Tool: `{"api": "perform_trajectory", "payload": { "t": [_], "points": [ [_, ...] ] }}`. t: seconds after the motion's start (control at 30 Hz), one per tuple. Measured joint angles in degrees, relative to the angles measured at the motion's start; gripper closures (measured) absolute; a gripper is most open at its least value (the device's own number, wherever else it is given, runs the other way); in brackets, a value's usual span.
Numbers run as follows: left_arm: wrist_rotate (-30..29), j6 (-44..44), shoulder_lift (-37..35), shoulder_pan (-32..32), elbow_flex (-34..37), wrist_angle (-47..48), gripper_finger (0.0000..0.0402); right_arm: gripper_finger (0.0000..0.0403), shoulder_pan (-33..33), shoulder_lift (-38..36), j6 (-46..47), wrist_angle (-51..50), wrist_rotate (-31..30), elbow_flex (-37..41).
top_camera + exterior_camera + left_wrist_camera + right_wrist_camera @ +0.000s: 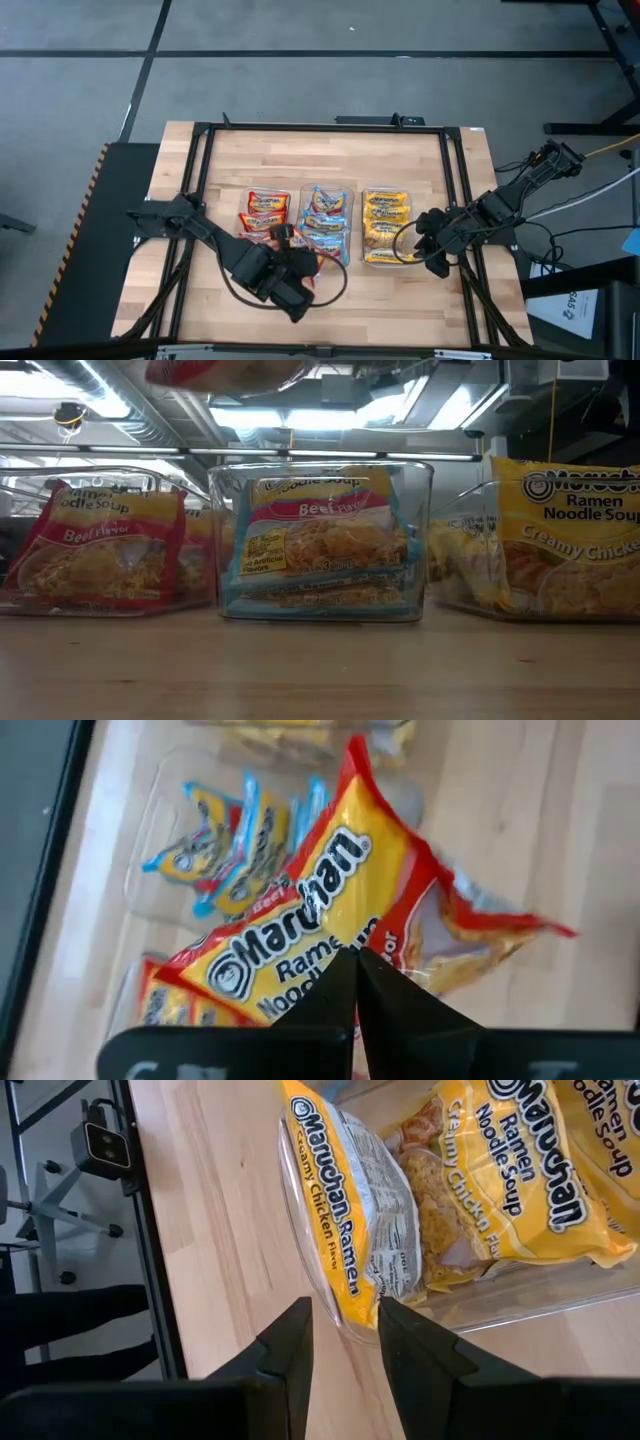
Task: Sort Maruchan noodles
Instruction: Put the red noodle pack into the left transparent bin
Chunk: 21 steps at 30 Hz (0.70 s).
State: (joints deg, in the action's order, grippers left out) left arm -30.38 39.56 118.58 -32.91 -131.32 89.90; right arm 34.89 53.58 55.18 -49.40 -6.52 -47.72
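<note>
Maruchan noodles, one red packet, hang pinched in my shut left jaws above the surface at the red tub's five o'clock, right jaws part-open and empty — thin crinkly grip could slip.

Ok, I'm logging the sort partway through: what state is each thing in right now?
Left gripper: shut on a red packet, held above the table.
Right gripper: open, empty, beside the yellow tub.
Red tub: holds red packets.
Blue tub: holds blue-trimmed packets.
Yellow tub: holds yellow packets.
</note>
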Motion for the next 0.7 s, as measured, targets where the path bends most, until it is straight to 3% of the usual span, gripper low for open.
{"api": "perform_trajectory", "payload": {
  "t": [0.2, 0.43, 0.7],
  "points": [
    [4.21, 3.2, -8.23, -0.24, 13.56, 0.26, 0.0401, 0.0288, 0.0, 0.0, 0.0, -0.01, 0.04, 0.0],
    [4.32, 10.8, -19.72, -2.3, 28.37, 0.12, 0.0401, 0.0288, 0.0, 0.0, 0.0, -0.01, -0.01, 0.0],
    [2.57, 18.54, -23.84, -2.38, 41.29, 0.01, 0.0401, 0.0288, 0.0, 0.0, 0.74, 0.01, -1.55, 0.0]
  ]
}}
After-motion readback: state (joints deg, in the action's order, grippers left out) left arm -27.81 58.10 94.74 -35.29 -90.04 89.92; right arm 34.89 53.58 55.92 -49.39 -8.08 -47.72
